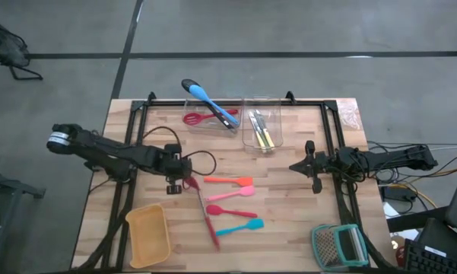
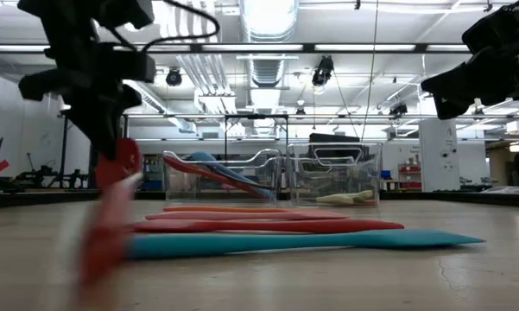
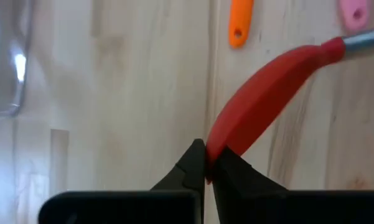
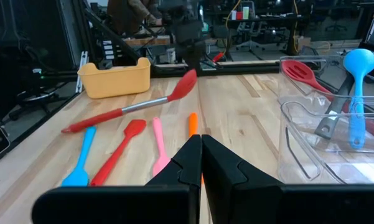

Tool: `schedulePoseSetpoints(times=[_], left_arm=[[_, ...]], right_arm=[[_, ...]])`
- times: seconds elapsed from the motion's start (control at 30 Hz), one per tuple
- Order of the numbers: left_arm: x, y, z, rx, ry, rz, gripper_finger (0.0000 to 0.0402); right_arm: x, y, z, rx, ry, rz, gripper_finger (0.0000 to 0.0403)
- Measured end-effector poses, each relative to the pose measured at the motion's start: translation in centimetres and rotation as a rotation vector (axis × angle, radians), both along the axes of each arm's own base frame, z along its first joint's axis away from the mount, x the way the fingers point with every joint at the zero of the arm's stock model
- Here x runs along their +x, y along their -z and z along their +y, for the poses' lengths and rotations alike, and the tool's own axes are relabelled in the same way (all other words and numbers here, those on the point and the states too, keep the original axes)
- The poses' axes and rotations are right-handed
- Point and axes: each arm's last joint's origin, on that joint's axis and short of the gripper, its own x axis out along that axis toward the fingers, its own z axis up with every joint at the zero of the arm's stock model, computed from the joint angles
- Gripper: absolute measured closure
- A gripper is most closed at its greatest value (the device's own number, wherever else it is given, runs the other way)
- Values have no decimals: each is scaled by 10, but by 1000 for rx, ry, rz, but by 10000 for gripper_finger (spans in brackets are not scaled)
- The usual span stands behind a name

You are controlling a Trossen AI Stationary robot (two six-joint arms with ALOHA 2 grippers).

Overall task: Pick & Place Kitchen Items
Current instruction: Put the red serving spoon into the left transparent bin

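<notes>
Your left gripper [image 1: 187, 183] is clenched on the bowl end of the long red spoon [image 1: 207, 216], tilting it off the table [image 1: 289, 228] for carrying. Your right gripper [image 1: 313, 176] waits closed and empty beside the tubs [image 1: 262, 122].

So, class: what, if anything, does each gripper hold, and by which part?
The left gripper pinches the long red spoon by the edge of its bowl. The right gripper is shut on nothing.

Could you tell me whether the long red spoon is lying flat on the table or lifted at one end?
Lifted at one end: the left gripper is shut on the red spoon, raising its bowl while the handle end stays low.
</notes>
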Motion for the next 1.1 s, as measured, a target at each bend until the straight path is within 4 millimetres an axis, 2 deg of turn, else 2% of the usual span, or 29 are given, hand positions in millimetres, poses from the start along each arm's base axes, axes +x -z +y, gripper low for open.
schedulePoseSetpoints(times=[0.33,0.47,0.73,0.9,1.0,1.1], left_arm=[[-26,-29,4,-18,-77,-112,390],[-38,-42,9,50,-148,-201,390],[-57,-64,21,265,-474,-462,390],[-57,-69,25,392,-601,-567,390],[-52,-73,29,466,-699,-652,390],[-44,-74,38,526,-732,-652,390]], right_arm=[[0,0,0,-2,0,0,394],[0,0,0,-2,0,0,394],[0,0,0,1,0,0,394],[0,0,0,1,0,0,394],[0,0,0,-1,0,0,394],[0,0,0,-2,0,0,394]])
